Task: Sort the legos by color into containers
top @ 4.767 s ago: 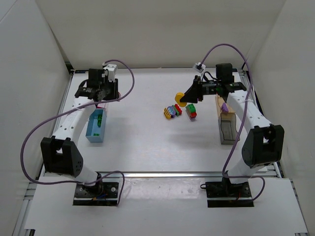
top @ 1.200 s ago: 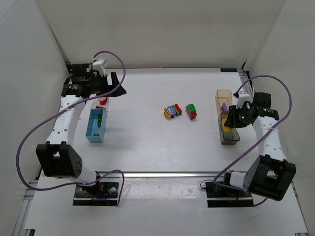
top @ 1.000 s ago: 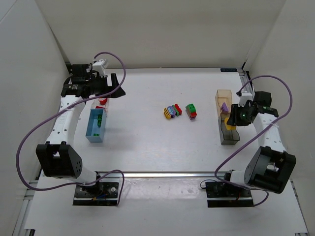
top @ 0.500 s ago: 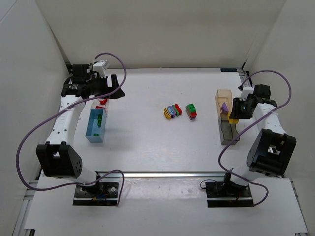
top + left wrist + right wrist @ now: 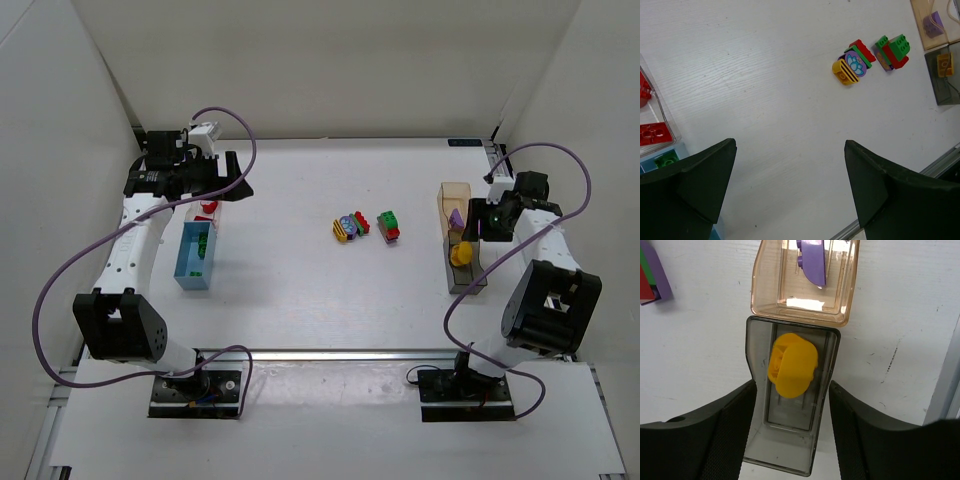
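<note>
A rounded yellow lego (image 5: 792, 365) lies inside the dark smoky container (image 5: 782, 452), free of my right gripper (image 5: 792, 383), which hangs open just above with a finger on either side. The tan container (image 5: 805, 305) beyond it holds a purple lego (image 5: 813, 260). From above, the right gripper (image 5: 485, 222) sits over the dark container (image 5: 467, 278). Two mixed-colour lego stacks (image 5: 349, 226) (image 5: 389, 226) rest mid-table. My left gripper (image 5: 225, 185) is open and empty, high over the clear container (image 5: 208, 210) with red legos (image 5: 651, 133). The light blue container (image 5: 195, 255) holds a green lego.
The dark and tan containers stand end to end near the right wall. The clear and light blue containers stand end to end on the left. A metal rail (image 5: 330, 353) runs along the table's near edge.
My right gripper has opened and let go of the yellow lego, which now lies in the dark container. The right wrist moved across toward the right wall. The left arm is still.
</note>
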